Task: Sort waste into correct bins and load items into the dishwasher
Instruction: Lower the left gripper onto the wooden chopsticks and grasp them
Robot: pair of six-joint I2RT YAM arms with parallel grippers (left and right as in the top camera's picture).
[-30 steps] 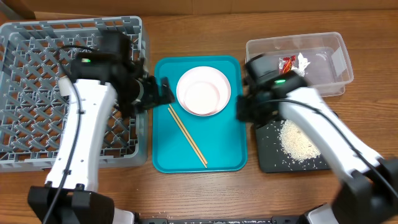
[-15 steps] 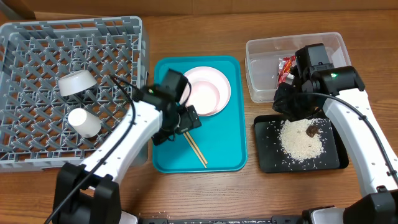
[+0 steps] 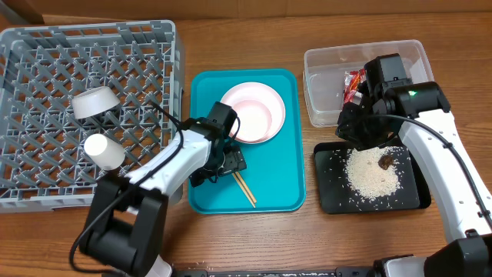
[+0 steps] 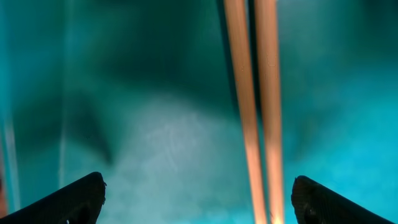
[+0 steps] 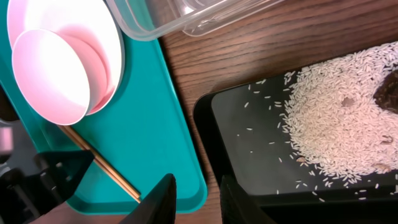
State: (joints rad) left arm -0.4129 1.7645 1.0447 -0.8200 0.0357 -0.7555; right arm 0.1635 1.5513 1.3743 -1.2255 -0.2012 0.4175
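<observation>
The wooden chopsticks [image 4: 252, 112] lie on the teal tray [image 3: 280, 188], and my left gripper [image 3: 223, 161] hangs low over them. It is open, with the sticks between the fingertips [image 4: 81, 199], closer to the right one. On the same tray sit the round white plate [image 3: 273, 104] and a pale pink bowl [image 3: 250, 119] on it. A bowl [image 3: 95, 101] and a white cup [image 3: 104, 151] rest in the grey dishwasher rack [image 3: 46, 46]. My right gripper [image 5: 198, 202] hovers by the black tray [image 3: 334, 192], narrowly open and empty. Rice [image 3: 373, 173] and a brown scrap [image 3: 384, 160] lie in that tray. The red wrapper [image 3: 355, 81] is in the clear tub [image 3: 323, 61].
The rack's right wall stands close to the teal tray's left edge [image 3: 194, 138]. A narrow strip of bare wood [image 5: 186, 81] separates the teal tray from the black tray and the tub. Bare table [image 3: 254, 246] runs along the front.
My left arm swung from the rack to the teal tray and dropped over the chopsticks. My right arm shifted right to above the black tray, then held still.
</observation>
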